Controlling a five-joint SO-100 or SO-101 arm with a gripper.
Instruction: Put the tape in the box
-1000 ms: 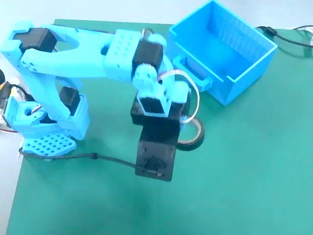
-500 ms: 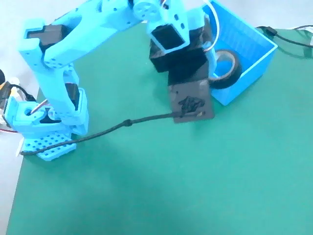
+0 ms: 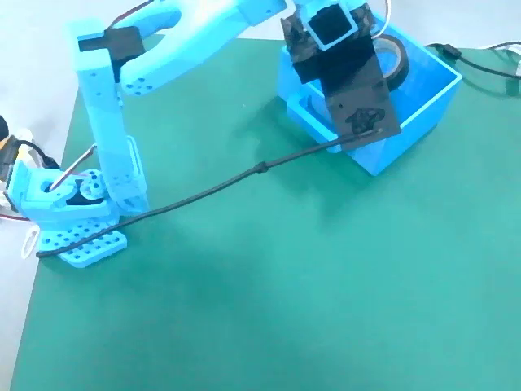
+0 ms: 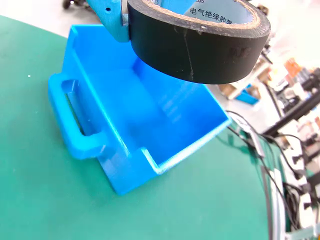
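Observation:
The black tape roll [image 4: 200, 50] with a pale inner core fills the top of the wrist view, held above the open blue box [image 4: 165, 115]. My gripper [image 4: 190, 20] is shut on it; one blue finger [image 4: 112, 17] shows at the roll's left, the other shows inside the roll's hole. In the fixed view the tape [image 3: 394, 59] hangs over the inside of the box [image 3: 423, 106] at the far right of the mat. My gripper [image 3: 378, 61] is mostly hidden by the black wrist camera mount. The box's loop handle [image 4: 75, 120] faces left in the wrist view.
A black cable [image 3: 260, 169] runs across the green mat [image 3: 285, 285] from the arm's base [image 3: 65, 208] up to the wrist. Another cable [image 3: 480, 61] lies behind the box. Clutter and wires [image 4: 280, 150] lie beyond the mat's edge.

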